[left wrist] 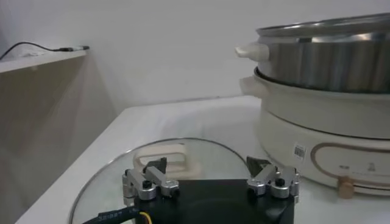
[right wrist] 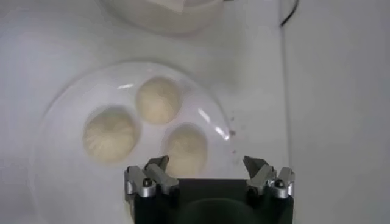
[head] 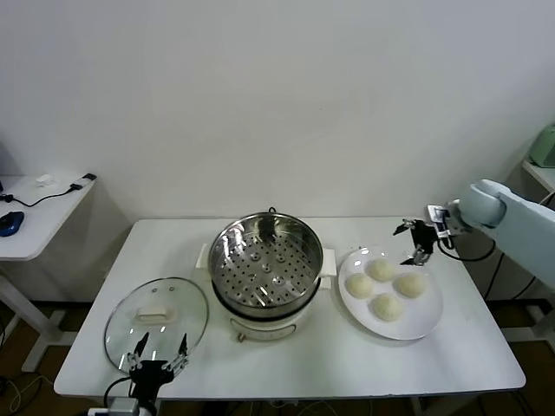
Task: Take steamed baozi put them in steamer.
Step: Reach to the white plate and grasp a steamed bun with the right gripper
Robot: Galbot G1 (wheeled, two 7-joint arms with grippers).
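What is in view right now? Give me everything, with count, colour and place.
steamed baozi: four, cream-white, all on the plate.
plate: one, white, on the table to the right of the steamer.
steamer: one, shiny steel with a perforated tray on a white base, mid-table, no buns inside.
glass lid: one, clear with a pale handle, flat on the table's front left.
table: one, white.
side table: one, white, far left, holding cables and a dark blue object.
left gripper: open, at the front edge over the lid's near rim.
right gripper: open, above the plate's far edge, holding nothing.
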